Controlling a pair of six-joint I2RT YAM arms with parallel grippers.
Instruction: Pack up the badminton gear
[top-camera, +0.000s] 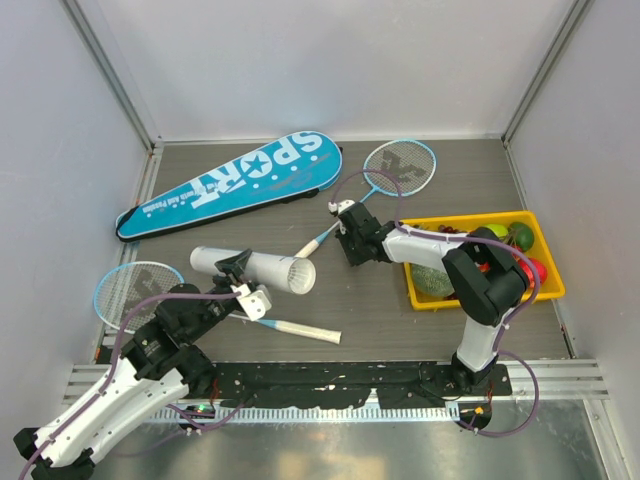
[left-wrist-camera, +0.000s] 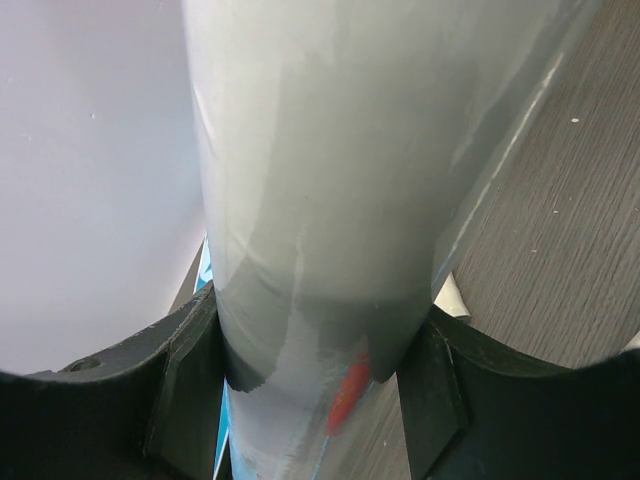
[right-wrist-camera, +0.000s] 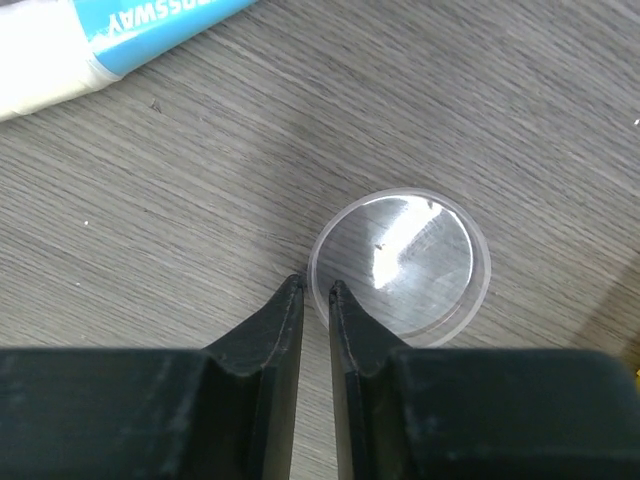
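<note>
2 grippers are on the tube-closing step: the left gripper (top-camera: 240, 278) clamps the long white tube (left-wrist-camera: 320, 200) well above the table, the right gripper (right-wrist-camera: 312, 290) is narrowed to a slit on the rim of the clear cap (right-wrist-camera: 400, 265), which by my judgement must next be lifted squarely to the tube's open end.

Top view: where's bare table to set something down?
Free: back-right corner between far racket and yellow tray; front centre between tube, handle of near racket and tray. Crowded: left, with bag, left gripper holding tube; right gripper pinches a lid mid-table.
</note>
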